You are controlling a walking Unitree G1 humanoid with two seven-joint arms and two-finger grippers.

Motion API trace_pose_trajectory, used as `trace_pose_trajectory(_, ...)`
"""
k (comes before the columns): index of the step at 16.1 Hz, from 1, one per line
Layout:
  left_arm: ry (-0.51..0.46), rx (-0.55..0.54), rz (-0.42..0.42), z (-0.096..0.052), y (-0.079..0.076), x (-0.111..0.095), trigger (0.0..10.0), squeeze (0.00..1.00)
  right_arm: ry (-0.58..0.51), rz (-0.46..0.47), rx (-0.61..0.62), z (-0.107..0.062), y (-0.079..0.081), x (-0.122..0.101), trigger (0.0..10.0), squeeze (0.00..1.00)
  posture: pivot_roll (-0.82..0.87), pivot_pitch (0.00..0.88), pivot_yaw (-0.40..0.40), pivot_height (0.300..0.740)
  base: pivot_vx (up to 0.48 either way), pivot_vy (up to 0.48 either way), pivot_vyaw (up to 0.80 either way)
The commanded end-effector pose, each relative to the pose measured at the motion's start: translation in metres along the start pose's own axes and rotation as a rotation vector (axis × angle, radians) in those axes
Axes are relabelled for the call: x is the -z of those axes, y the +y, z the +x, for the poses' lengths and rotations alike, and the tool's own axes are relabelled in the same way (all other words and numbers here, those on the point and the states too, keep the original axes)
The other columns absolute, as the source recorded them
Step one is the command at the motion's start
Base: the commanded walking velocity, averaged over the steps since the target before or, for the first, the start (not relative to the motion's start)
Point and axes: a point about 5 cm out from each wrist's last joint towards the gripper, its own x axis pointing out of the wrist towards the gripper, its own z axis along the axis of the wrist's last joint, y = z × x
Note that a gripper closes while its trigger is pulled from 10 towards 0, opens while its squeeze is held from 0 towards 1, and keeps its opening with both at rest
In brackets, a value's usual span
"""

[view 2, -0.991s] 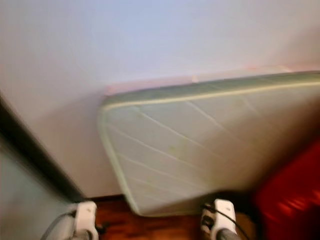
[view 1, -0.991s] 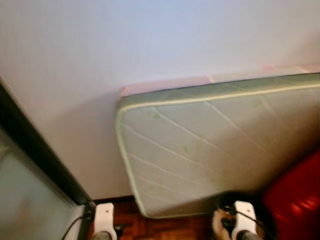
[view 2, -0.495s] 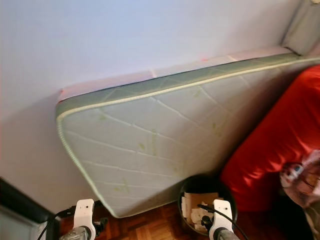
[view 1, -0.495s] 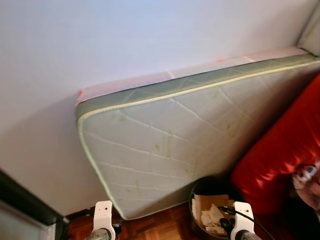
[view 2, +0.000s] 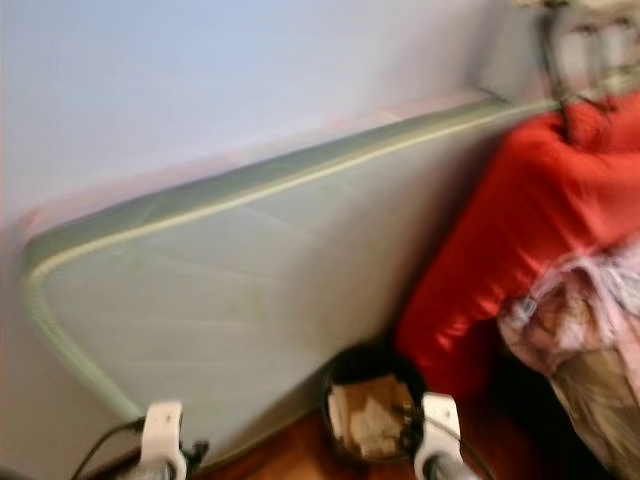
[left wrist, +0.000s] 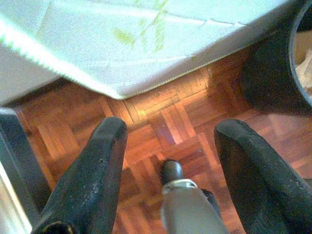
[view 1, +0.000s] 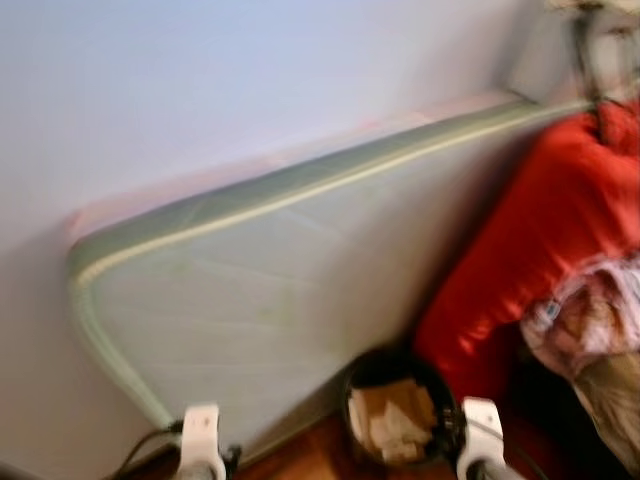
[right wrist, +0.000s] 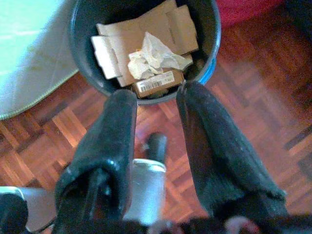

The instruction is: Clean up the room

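A dark round bin (view 1: 382, 364) stands on the parquet floor between a leaning mattress and a red cushion. It holds flattened cardboard (right wrist: 146, 27), a crumpled white paper (right wrist: 152, 57) and a small labelled box. My right gripper (right wrist: 158, 95) is open and empty, its fingertips just short of the bin's rim (right wrist: 80, 58) and above the floor. Over bare parquet near the mattress corner, my left gripper (left wrist: 173, 131) is open and holds nothing. Both wrists (view 1: 200, 440) show at the lower edge of the blurred eye views.
A pale green quilted mattress (view 1: 250, 290) leans on its long edge against the white wall. A big red cushion (view 1: 540, 240) sits to the right, with a heap of patterned fabric (view 1: 590, 320) in front of it. A dark frame edge (left wrist: 14, 161) stands beside the left gripper.
The camera has swung to the right: the mattress slid left in the picture, and the bin, red cushion and fabric heap came further into view. The picture is now blurred.
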Motion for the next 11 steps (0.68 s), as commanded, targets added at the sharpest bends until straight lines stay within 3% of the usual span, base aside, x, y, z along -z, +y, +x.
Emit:
trace_pose_trajectory(1, 0.004, 0.011, 0.000, 0.0002, -0.0046, 0.0004, 10.0, 0.00, 0.021, 0.003, 0.016, -0.0018, -0.0053, 0.0058, 10.0, 0.00, -0.13, 0.000, 0.008, 0.740, 0.000, 0.000, -0.79)
trace_pose_trajectory(8, 0.002, 0.022, 0.012, 0.0003, -0.0050, -0.0003, 10.0, 0.00, 0.019, 0.003, 0.018, -0.0017, -0.0053, 0.0055, 10.0, 0.00, -0.13, 0.000, 0.007, 0.740, 0.000, 0.000, -0.79)
trace_pose_trajectory(11, -0.005, 0.023, 0.033, 0.0004, -0.0050, -0.0013, 10.0, 0.00, -0.003, 0.017, 0.025, -0.0018, -0.0057, 0.0041, 10.0, 0.00, -0.13, 0.000, 0.006, 0.740, 0.000, -0.402, 0.00)
